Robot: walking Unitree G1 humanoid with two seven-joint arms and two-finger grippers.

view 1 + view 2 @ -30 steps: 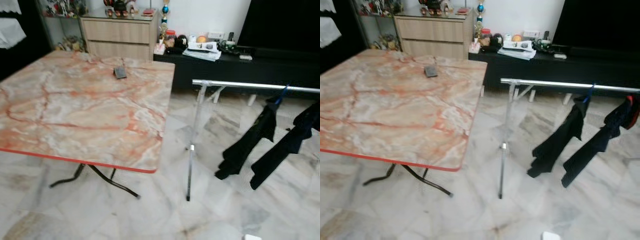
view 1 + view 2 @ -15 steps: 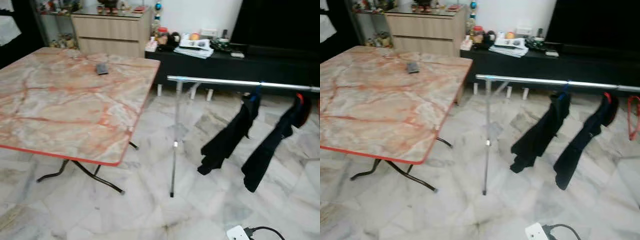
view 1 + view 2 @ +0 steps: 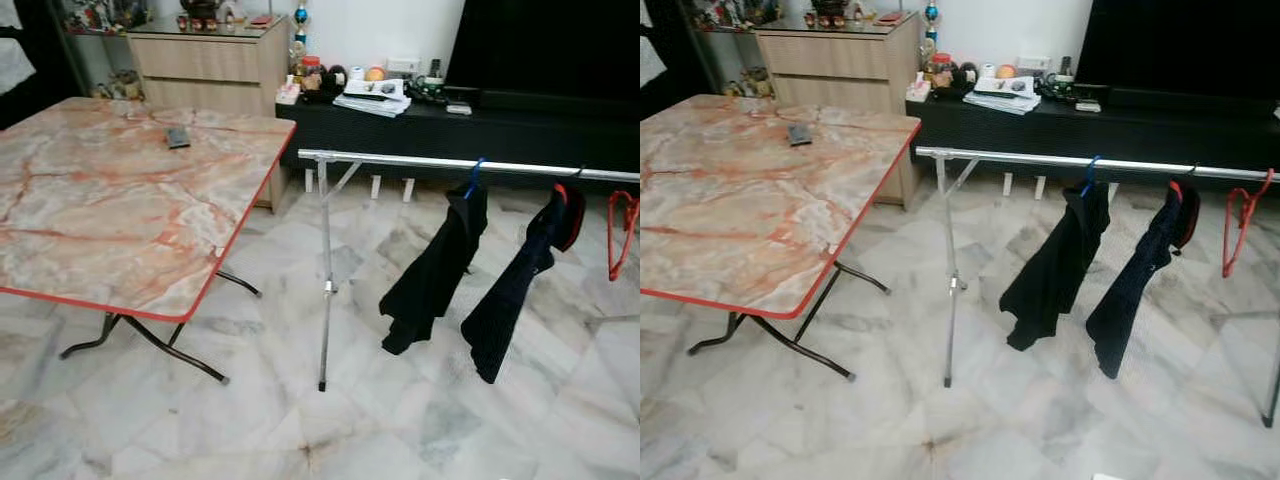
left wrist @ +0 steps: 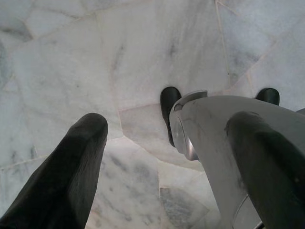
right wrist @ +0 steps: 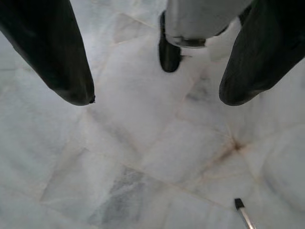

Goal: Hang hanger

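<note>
While both arms move above the floor, the head views take in the whole room. Running across the right half of the frame is the rail (image 3: 450, 163), a silver bar on thin legs, set at a height that lets clothes drape free of the floor (image 3: 380, 420). Two dark garments (image 3: 432, 270) dangle from it, one on a blue hook and one on a dark, side by side but apart, each hanging limp to just above the tiles. At the far right edge hangs the hanger (image 3: 1240, 225), red and bare, hooked over the rail with room on either side, well apart from the robot.

Down at the wrists, the left gripper (image 4: 181, 157) points at the marble with its fingers (image 4: 71, 167) spread wide and nothing between them. The right gripper (image 5: 157, 90) is the same story, fingers (image 5: 52, 52) apart over bare floor, empty. A small dark-tipped thing lies on the tiles in the lower right of the right wrist view, too small to name.

Filling the left of the frame is the table (image 3: 110, 210), marble-patterned with a red rim, a small dark object (image 3: 178, 138) near its far edge. By my reading the robot has yet to close on the rail, and with both grippers empty, the picking-up part looks undone.
</note>
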